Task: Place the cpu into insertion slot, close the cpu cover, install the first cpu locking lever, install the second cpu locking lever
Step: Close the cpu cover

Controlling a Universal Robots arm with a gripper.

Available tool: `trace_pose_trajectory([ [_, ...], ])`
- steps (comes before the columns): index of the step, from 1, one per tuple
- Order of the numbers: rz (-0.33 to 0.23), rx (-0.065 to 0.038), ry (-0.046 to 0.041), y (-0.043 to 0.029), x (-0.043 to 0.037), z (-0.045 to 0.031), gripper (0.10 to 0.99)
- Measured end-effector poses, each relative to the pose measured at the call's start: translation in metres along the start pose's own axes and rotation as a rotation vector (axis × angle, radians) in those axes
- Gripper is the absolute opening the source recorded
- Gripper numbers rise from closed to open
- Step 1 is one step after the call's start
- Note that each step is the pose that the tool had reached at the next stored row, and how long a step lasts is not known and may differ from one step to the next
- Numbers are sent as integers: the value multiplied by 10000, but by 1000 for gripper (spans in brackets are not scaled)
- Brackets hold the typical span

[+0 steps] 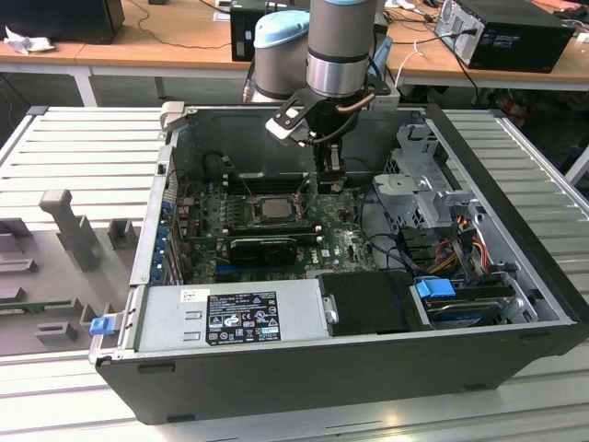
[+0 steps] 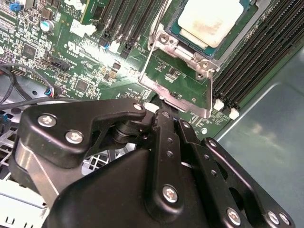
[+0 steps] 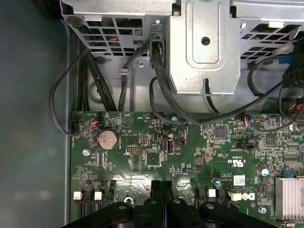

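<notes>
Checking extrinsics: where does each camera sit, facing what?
Exterior view: off-arm, high, looks down into the case; arm and gripper show.
Second wrist view: at the wrist, looks past the gripper at the cpu.
First wrist view: at the wrist, past the gripper at board and cage.
Shared: exterior and second wrist views show the cpu.

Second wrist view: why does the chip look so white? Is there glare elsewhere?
In the second wrist view, the pale face of the cpu catches strong light, and glare streaks the green board. The first wrist view has a similar bright patch on that board. The exterior view looks evenly lit.
</notes>
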State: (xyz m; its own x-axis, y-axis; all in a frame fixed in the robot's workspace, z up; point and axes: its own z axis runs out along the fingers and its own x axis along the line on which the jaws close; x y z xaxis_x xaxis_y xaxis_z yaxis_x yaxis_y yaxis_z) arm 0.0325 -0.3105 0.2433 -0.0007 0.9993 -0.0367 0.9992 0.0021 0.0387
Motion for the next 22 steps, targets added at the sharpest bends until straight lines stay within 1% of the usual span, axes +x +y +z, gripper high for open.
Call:
trace_pose_trajectory([
  [14,0,0,0,-60,0,-2,106],
  [22,0,0,0,-109,0,-4,106],
])
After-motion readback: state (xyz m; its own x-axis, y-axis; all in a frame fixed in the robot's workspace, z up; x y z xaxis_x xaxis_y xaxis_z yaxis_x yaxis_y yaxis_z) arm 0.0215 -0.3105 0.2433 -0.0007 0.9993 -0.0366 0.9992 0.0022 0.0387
